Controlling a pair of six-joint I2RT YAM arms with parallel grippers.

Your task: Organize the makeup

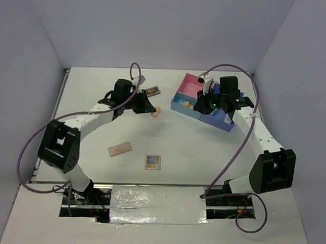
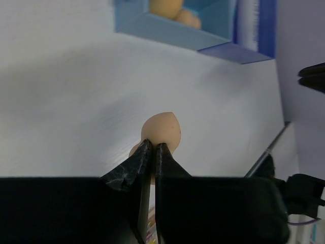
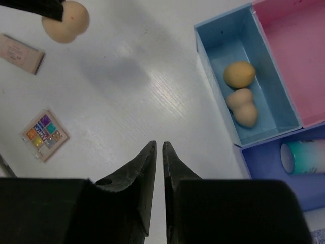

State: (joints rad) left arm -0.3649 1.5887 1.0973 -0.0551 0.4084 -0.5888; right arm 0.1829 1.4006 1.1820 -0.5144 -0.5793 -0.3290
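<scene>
The white worktop [image 1: 194, 147] is carrying everything. The left arm [image 1: 91, 113] is reaching in from the near left toward the middle, and the right arm [image 1: 255, 130] is bending in from the near right, over the tray.

The left jaws are clamping the narrow end of a peach sponge [image 2: 162, 131]. The sponge is hanging between the brown palette and the tray, and its shadow is falling on the worktop apart from it. The right jaws are standing all but together with only a thin slit between them. They are gripping nothing and hovering over bare worktop just beside the tray's light-blue compartment.

The tray [image 1: 187, 80] is sitting at the far right, with a pink compartment, a light-blue one and a violet-blue one.

The pink palette [image 1: 120, 149] is lying flat on the near left of the worktop, at a slant. The multicolour palette [image 1: 153, 162] is lying just to its right, apart from it. The brown palette [image 1: 151, 91] is lying farther back, close to the left arm's wrist.

Two more sponges [image 3: 242, 108] are resting side by side in the light-blue compartment, touching or nearly so, and the farther one is looking more yellow. A white bottle [image 3: 304, 156] with a teal band is lying on its side in the violet-blue compartment.
</scene>
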